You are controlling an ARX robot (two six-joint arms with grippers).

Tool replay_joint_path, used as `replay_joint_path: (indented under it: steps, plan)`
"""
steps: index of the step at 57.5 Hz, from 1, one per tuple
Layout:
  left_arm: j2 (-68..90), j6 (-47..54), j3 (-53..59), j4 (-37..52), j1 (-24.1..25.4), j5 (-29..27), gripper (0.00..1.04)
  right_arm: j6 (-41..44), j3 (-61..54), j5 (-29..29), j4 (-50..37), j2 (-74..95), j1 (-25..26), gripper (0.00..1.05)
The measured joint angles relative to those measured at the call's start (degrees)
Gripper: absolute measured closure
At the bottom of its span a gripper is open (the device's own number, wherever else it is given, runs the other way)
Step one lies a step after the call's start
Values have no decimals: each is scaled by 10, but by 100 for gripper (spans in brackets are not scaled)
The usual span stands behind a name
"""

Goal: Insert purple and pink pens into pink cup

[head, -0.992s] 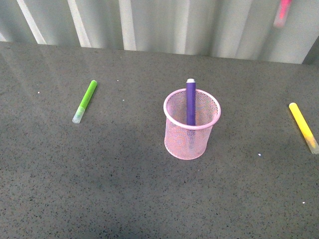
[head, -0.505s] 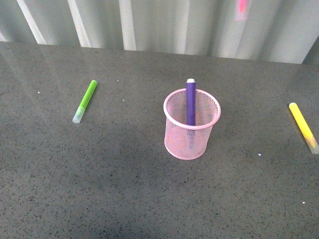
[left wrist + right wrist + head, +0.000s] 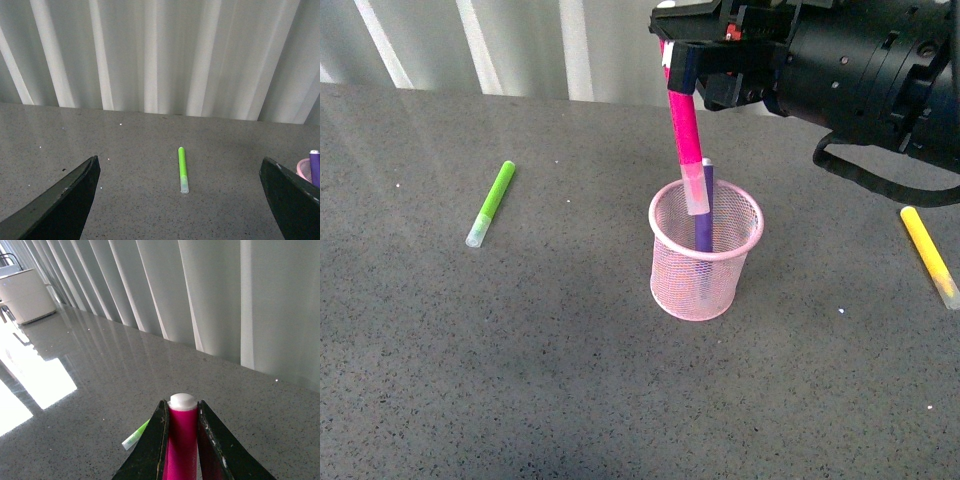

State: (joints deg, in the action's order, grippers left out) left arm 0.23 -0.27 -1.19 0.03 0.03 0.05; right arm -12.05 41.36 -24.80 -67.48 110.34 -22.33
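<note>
Holding the pink pen (image 3: 685, 140) clamped, your right hand (image 3: 682, 52) has just arrived above the pink cup (image 3: 705, 252). The purple pen (image 3: 704, 215) already stands inside it. Your left hand (image 3: 175, 200) gapes wide, empty.

I seem to be working in a lab or test room, not a home. A dark speckled stone-like tabletop (image 3: 520, 380) fills most of my front view, and pale pleated curtains (image 3: 520, 45) hang along the top of the frame. In my right wrist view a white cabinet (image 3: 27, 295) stands at the upper left, beside bright window light on the surface.
</note>
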Motion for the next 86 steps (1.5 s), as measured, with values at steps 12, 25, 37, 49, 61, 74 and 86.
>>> replay_joint_path:
  steps: [12,25,37,49,61,74,86]
  plan:
    - [0,0,0,0,0,0,7,-8,11,-12,-13,27,9,93]
    - [0,0,0,0,0,0,7,-13,11,-33,-28,38,16,93]
    - [0,0,0,0,0,0,7,-12,5,-51,-39,42,23,93]
    - [0,0,0,0,0,0,7,-9,4,-51,-40,42,32,56]
    - [0,0,0,0,0,0,7,-8,4,-51,-39,42,37,20]
    - [0,0,0,0,0,0,7,-3,-1,-43,-30,17,44,7]
    - [0,0,0,0,0,0,7,3,-23,15,17,-109,92,7]
